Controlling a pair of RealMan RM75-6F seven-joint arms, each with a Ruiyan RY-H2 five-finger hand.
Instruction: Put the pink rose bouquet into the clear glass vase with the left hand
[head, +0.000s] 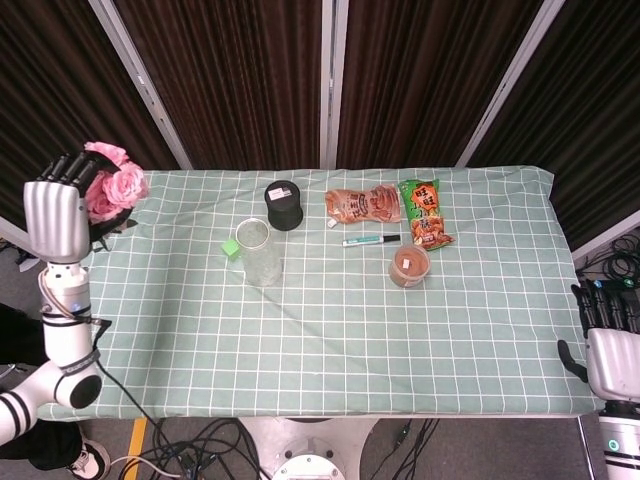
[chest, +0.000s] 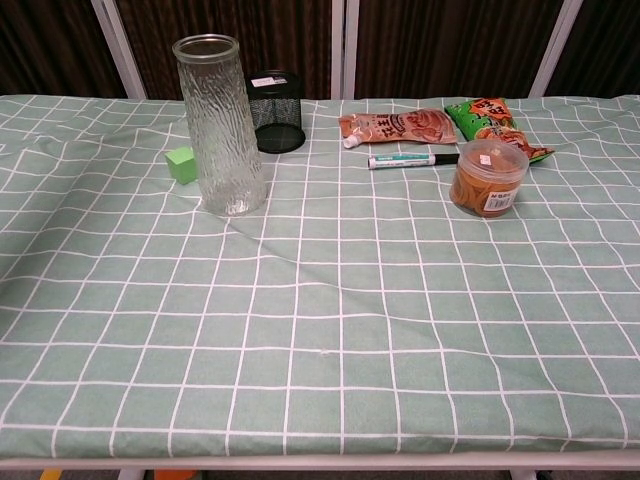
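Left robot hand (head: 57, 215) gripping pink rose bouquet (head: 110, 187) beyond table's left edge, clear glass vase (head: 260, 253) well apart

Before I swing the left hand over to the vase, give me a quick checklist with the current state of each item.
1. Bouquet held: ok. The left hand grips the pink rose bouquet, raised beyond the table's left edge.
2. Vase upright, mouth clear: ok. The clear glass vase stands with nothing in it or over it.
3. Stems pointing down: cannot tell. Only the blooms show beside the hand; the chest view misses the bouquet entirely.
4. Clutter beside the vase: not ok. The green cube sits close on its left and the black mesh cup just behind.
5. Right hand out of the way: ok. The right hand rests off the table's right edge.
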